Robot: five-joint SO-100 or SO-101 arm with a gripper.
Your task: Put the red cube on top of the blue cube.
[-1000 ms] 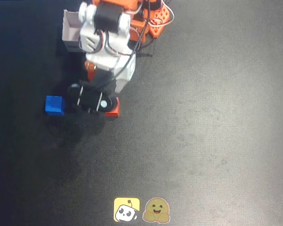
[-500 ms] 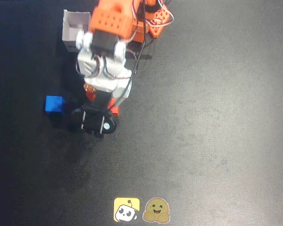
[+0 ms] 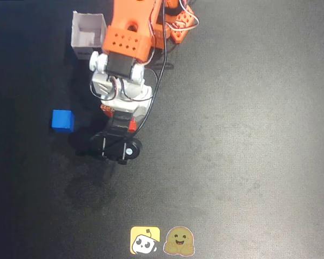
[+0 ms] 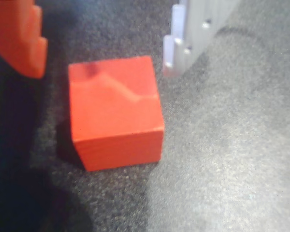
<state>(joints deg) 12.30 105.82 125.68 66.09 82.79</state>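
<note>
**Ana:** While the gripper [image 4: 104, 53] hangs low over the red cube [image 4: 116, 112], its orange finger [image 4: 20, 36] and white finger [image 4: 193, 34] stand apart on either side in the wrist view, neither touching; a skewed closing could nudge the block aside instead of pinching it

**Ben:** Agreed, and from overhead the arm hides most of that block; only the blue cube [image 3: 62, 120] shows fully, resting on the dark mat [image 3: 248, 135] left of the tool, near but apart

**Ana:** A weak pinch might drop it on the way, or an off-centre placement could knock the target away

**Ben:** Room looks generous: bare mat between them, the white box [image 3: 88, 33] sits farther back, stickers [image 3: 156, 240] near the front edge
</note>
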